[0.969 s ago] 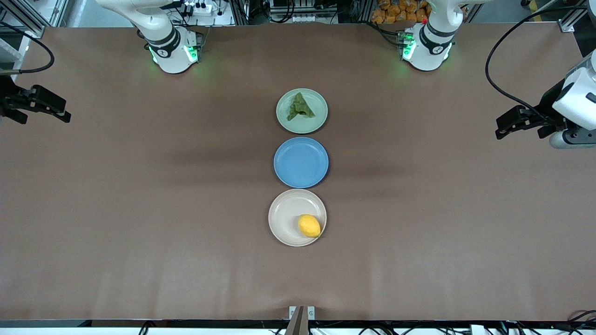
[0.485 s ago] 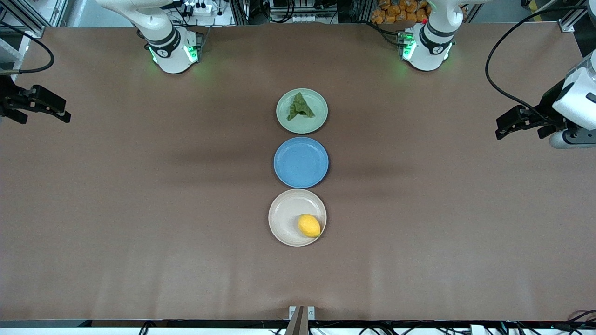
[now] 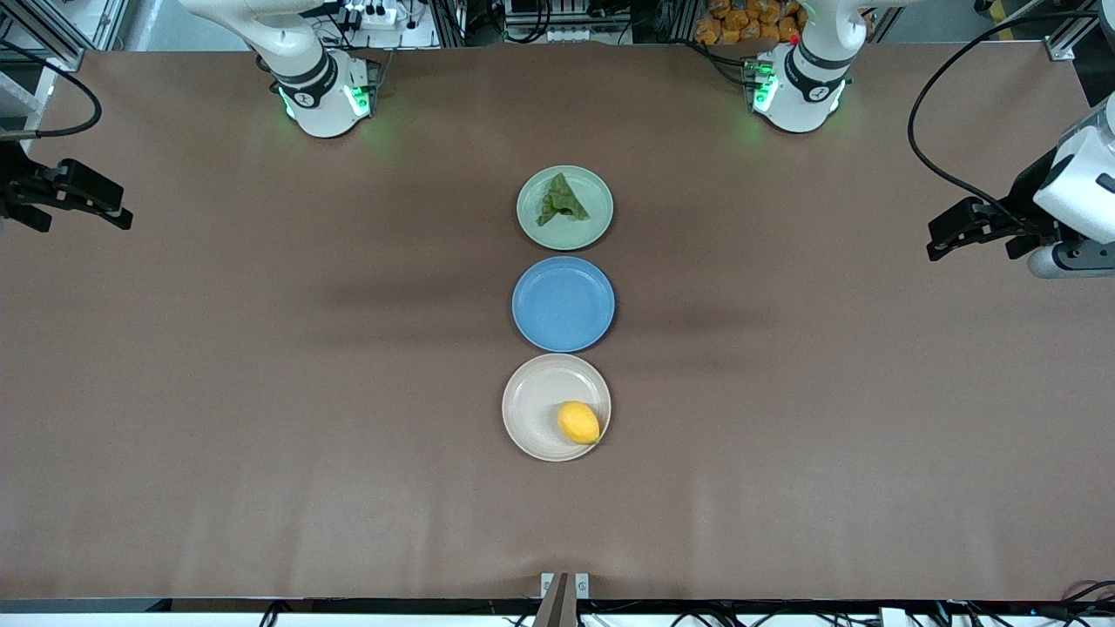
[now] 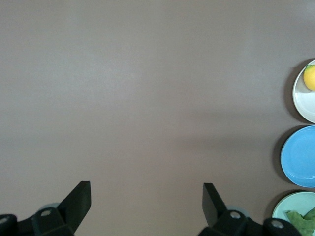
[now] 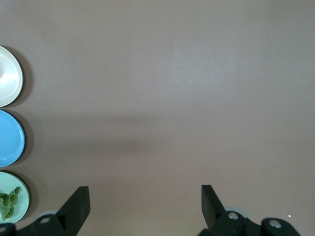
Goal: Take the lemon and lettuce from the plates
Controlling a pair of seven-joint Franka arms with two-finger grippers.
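Observation:
The yellow lemon (image 3: 578,422) lies on the beige plate (image 3: 533,392), the plate nearest the front camera. The wrinkly green lettuce (image 3: 560,199) lies on the mint plate (image 3: 595,223), the one nearest the arms' bases. My left gripper (image 3: 971,251) hangs open and empty over bare table at the left arm's end, well away from the plates. My right gripper (image 3: 83,222) hangs open and empty over the right arm's end. The left wrist view catches the lemon (image 4: 310,77) and lettuce (image 4: 301,220) at its edge. The right wrist view shows the lettuce (image 5: 7,202) but not the lemon.
An empty blue plate (image 3: 564,304) sits between the two task plates, the three forming a row down the middle of the brown table (image 3: 261,392). Both arm bases stand along the table's edge farthest from the front camera.

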